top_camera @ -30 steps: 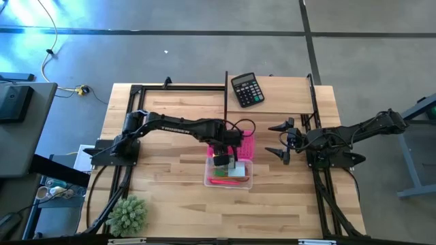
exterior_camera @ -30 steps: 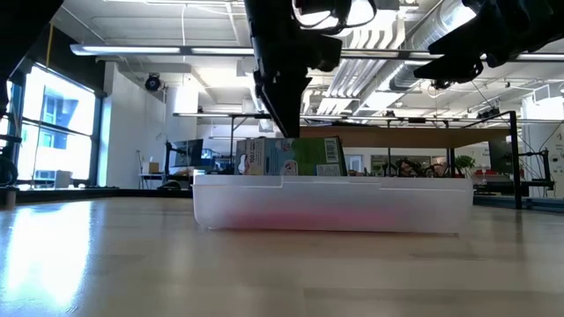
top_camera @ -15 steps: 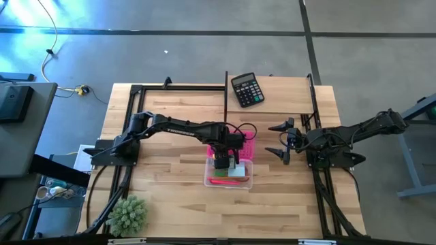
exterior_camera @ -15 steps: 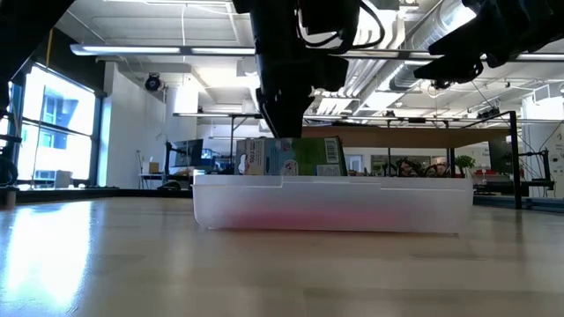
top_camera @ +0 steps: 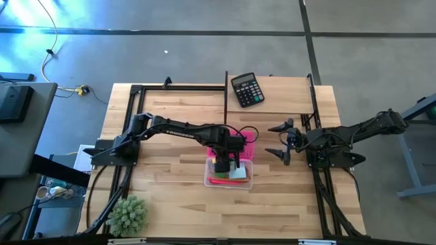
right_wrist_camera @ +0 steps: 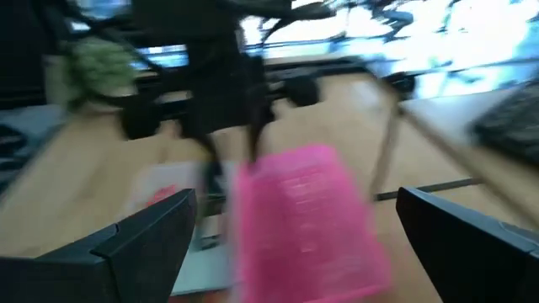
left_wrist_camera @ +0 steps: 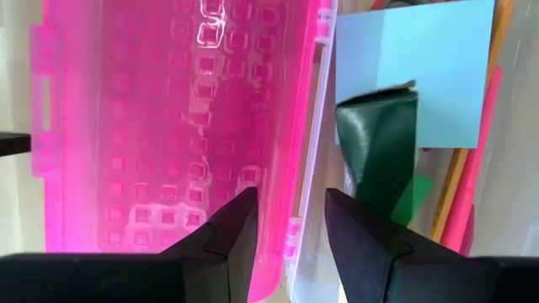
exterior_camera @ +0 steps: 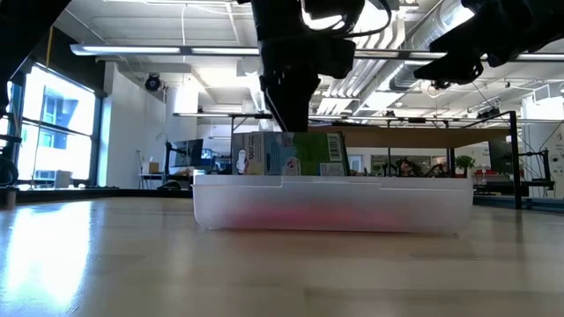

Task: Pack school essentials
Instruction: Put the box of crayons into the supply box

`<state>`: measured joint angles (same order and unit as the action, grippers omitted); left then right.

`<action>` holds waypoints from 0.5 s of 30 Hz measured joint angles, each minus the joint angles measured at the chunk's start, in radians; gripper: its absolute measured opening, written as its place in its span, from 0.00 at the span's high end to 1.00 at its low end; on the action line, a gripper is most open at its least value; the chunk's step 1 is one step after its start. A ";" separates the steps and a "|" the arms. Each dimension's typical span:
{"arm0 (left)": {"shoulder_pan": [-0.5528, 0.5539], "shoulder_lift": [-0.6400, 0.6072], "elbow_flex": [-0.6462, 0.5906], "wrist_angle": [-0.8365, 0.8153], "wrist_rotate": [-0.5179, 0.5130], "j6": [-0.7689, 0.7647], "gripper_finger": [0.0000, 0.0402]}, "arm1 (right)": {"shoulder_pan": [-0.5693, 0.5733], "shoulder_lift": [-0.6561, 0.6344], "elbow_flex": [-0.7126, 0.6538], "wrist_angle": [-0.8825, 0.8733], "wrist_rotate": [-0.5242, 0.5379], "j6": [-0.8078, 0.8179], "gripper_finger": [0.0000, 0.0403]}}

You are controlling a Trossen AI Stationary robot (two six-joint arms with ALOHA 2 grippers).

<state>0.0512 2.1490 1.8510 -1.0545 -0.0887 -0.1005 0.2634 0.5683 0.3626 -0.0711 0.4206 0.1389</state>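
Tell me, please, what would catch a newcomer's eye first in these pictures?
Probably the bright pink lid lying open behind the clear box at mid-table, with the left gripper over the box. Next, the black calculator at the far edge and the spiky green plant ball at the near left corner.

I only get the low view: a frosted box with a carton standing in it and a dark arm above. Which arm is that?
Observer: The left one. From above, the left hand is over the box at mid-table.
Operator: Is it gripping anything?
Observer: No. Its wrist view shows the fingers apart with nothing between them.
Operator: What lies flat in the box?
Observer: A light-blue notepad, next to the open pink lid.
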 joint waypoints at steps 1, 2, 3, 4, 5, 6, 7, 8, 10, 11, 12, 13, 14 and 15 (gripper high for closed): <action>-0.001 0.000 0.002 0.000 -0.001 0.000 0.68 | 0.000 0.004 0.000 0.000 -0.038 0.017 0.01; 0.000 0.000 0.003 0.000 -0.002 0.000 0.68 | 0.000 0.013 0.000 0.001 -0.085 0.031 0.01; -0.001 0.000 0.003 -0.001 -0.002 0.000 0.69 | 0.000 0.026 0.000 0.005 -0.126 0.048 0.01; -0.001 0.000 0.003 -0.001 -0.002 0.000 0.69 | 0.001 0.042 0.000 0.015 -0.152 0.072 0.01; 0.000 0.000 0.003 -0.001 -0.002 0.000 0.69 | 0.002 0.065 0.000 0.032 -0.169 0.096 0.01; 0.000 0.000 0.003 -0.001 -0.002 0.000 0.69 | 0.001 0.090 0.000 0.050 -0.181 0.117 0.01; 0.000 0.000 0.003 -0.001 -0.002 0.000 0.69 | 0.001 0.117 0.000 0.066 -0.200 0.130 0.01; -0.001 0.000 0.003 -0.001 -0.002 0.000 0.69 | 0.001 0.147 0.000 0.076 -0.220 0.134 0.01; -0.001 0.000 0.003 -0.001 -0.003 0.000 0.69 | 0.002 0.214 -0.001 0.104 -0.270 0.151 0.01; -0.001 0.000 0.003 -0.001 -0.004 0.000 0.69 | 0.002 0.244 -0.001 0.124 -0.288 0.155 0.01; -0.001 0.000 0.003 0.000 -0.005 0.000 0.69 | 0.002 0.277 -0.001 0.145 -0.307 0.163 0.01; -0.001 0.000 0.003 -0.001 -0.005 0.000 0.69 | 0.001 0.305 -0.001 0.162 -0.325 0.174 0.01; -0.001 0.000 0.003 0.000 -0.005 0.000 0.69 | 0.001 0.333 -0.001 0.177 -0.336 0.180 0.01; -0.001 0.000 0.003 0.000 -0.005 0.000 0.69 | 0.001 0.359 -0.001 0.191 -0.345 0.190 0.01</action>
<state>0.0502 2.1490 1.8542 -1.0548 -0.0933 -0.1005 0.2646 0.9275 0.3614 0.1197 0.0757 0.3285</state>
